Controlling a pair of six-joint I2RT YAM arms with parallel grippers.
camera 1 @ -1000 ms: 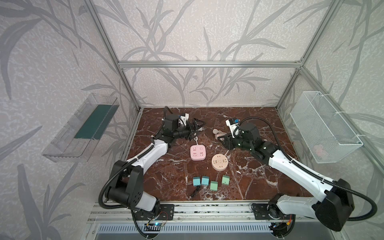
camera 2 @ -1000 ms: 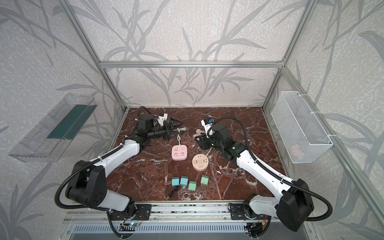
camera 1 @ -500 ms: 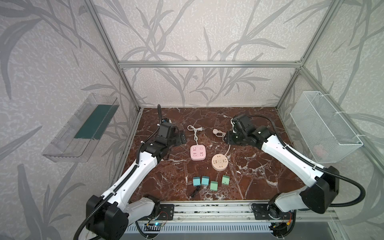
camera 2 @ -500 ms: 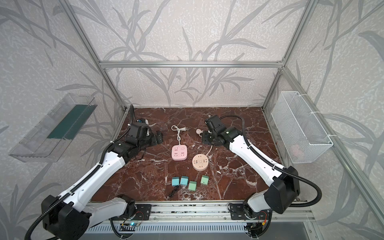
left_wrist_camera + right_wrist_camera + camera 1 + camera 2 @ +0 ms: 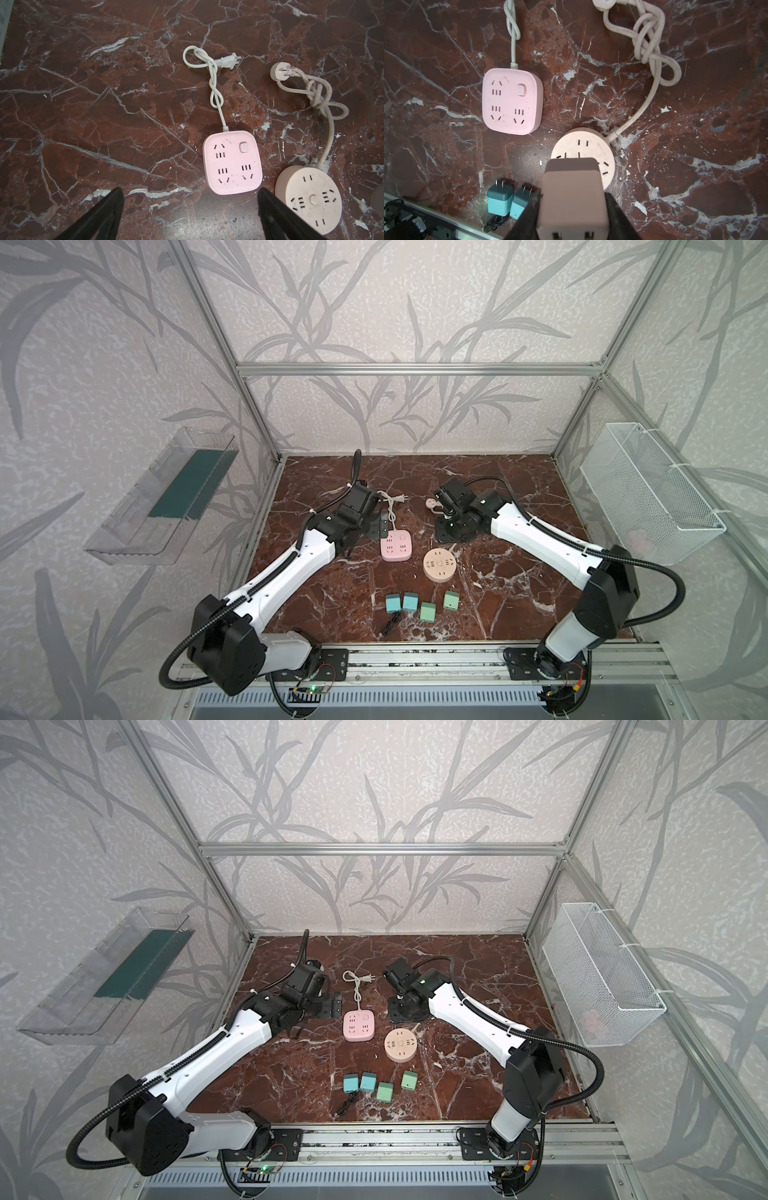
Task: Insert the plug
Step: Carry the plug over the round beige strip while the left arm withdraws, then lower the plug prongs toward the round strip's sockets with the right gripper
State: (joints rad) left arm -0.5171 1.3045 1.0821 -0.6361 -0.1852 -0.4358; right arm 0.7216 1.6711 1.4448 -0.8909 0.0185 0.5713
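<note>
Over the last second your left claw (image 5: 190, 190) has drawn back from the white cord (image 5: 212, 83) at the rear. It now hangs released, its jaws spread wide, just left of the square pink power strip (image 5: 396, 545). Your right claw (image 5: 573, 195) has barely shifted and is grasping the pale pink charger plug (image 5: 572, 178) as before. The prongs point toward the round socket hub (image 5: 583, 145) and are not seated in it. That suggests the pickup is done and you still have to line up and push in.

Four teal and green chargers (image 5: 419, 605) sit untouched at the front of the desk (image 5: 519, 489).

The clear wall tray (image 5: 124, 547) holds only a dark green sheet (image 5: 187, 485). In the wire basket (image 5: 648, 472) there is one pinkish lump (image 5: 638, 540), too faint to name.
</note>
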